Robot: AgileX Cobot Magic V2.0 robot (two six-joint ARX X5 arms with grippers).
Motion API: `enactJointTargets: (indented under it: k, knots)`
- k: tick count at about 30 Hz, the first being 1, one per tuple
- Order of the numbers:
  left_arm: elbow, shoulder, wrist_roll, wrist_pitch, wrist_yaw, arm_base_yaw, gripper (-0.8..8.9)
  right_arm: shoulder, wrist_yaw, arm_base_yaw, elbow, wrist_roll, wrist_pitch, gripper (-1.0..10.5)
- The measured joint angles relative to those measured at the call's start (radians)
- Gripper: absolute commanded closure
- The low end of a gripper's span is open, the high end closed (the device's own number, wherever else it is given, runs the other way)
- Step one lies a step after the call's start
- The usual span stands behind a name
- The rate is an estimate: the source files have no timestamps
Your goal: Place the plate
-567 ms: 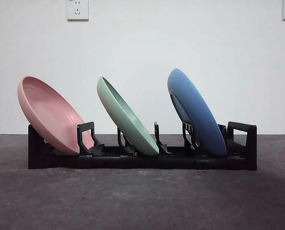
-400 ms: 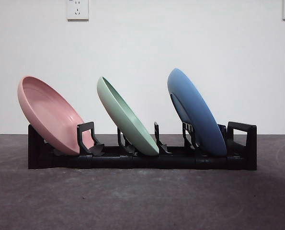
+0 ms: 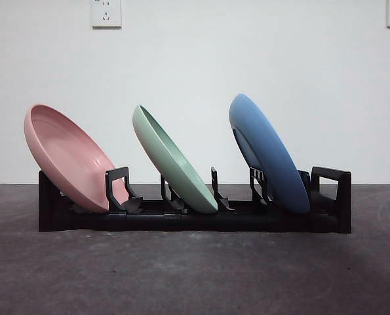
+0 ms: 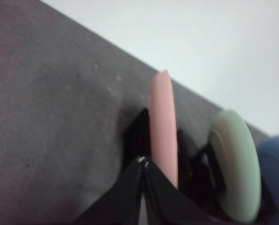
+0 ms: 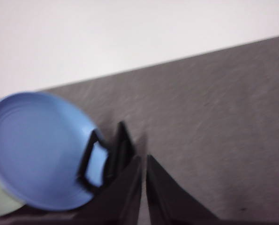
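A black dish rack stands on the dark table and holds three tilted plates. The pink plate leans in its left slot, the green plate in the middle, the blue plate on the right. Neither arm shows in the front view. My left gripper is shut and empty, held off to the side of the rack's pink plate end, with the green plate beyond. My right gripper is shut and empty off to the side of the rack's blue plate end.
A white wall with two power sockets rises behind the table. Bare dark table surface lies in front of the rack and to both sides.
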Motion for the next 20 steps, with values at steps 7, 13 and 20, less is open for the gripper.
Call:
enactJointTargets:
  k: [7, 13, 20]
  knots:
    - [0.242, 0.195, 0.129, -0.179, 0.127, 0.000, 8.03, 0.231, -0.187, 0.000, 0.215, -0.045, -0.115, 9.3]
    - [0.392, 0.364, 0.251, -0.311, 0.247, 0.000, 8.03, 0.416, -0.335, 0.017, 0.391, -0.090, -0.207, 9.3]
    - [0.518, 0.544, 0.360, -0.399, 0.351, -0.028, 8.02, 0.633, -0.420, 0.064, 0.594, -0.144, -0.381, 9.3]
